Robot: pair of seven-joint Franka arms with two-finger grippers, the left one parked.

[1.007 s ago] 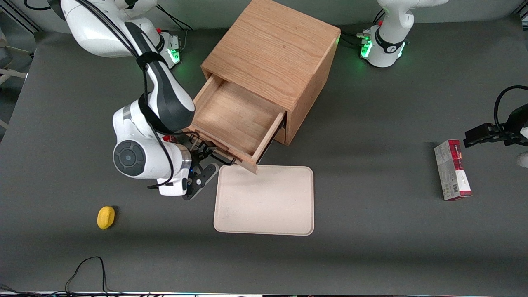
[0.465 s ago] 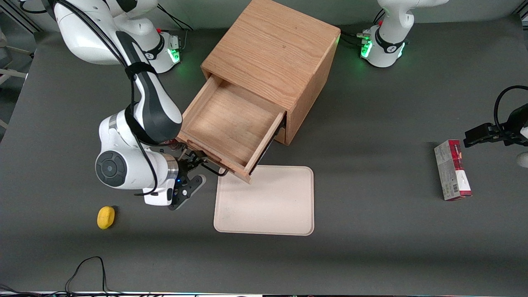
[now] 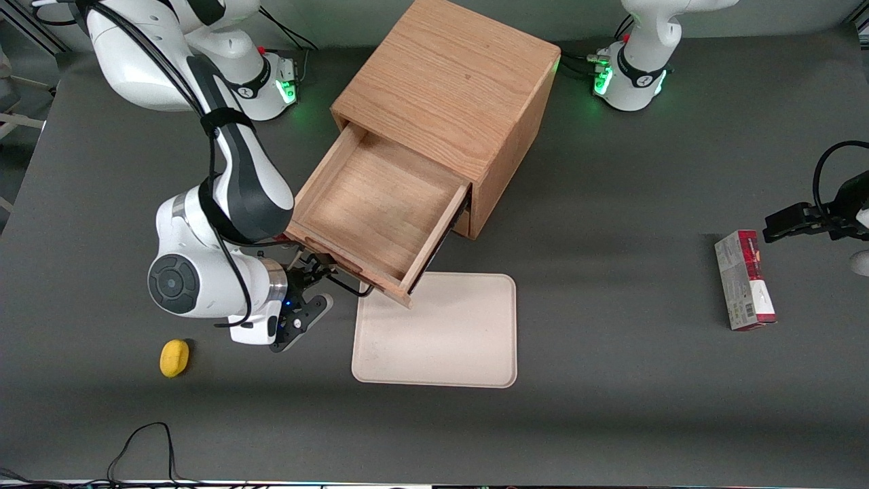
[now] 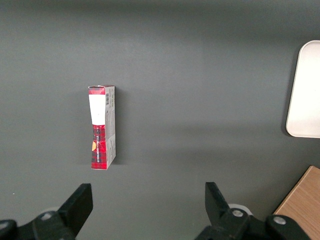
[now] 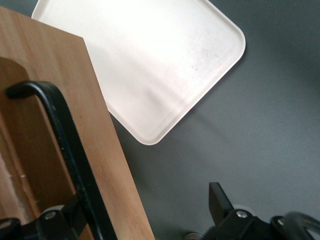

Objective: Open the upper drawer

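Note:
The upper drawer (image 3: 370, 204) stands pulled far out of the wooden cube cabinet (image 3: 448, 81), its shallow tray bare inside. Its black wire handle (image 3: 347, 284) runs along the drawer front (image 5: 60, 90), the side nearest the front camera. My right gripper (image 3: 313, 288) is right at that handle, low by the drawer front's end toward the working arm. In the right wrist view the gripper (image 5: 145, 202) is open, its fingers wide apart. The handle (image 5: 65, 145) runs close by one finger (image 5: 75, 212), and the drawer front's edge lies between the fingers.
A cream tray (image 3: 438, 329) lies flat on the table just in front of the drawer, partly under its corner. A small yellow object (image 3: 174, 357) sits near the working arm. A red and grey box (image 3: 745, 280) lies toward the parked arm's end.
The drawer has slid farther out of the cabinet. My gripper and wrist have moved with it, toward the front camera and the working arm's end of the table.

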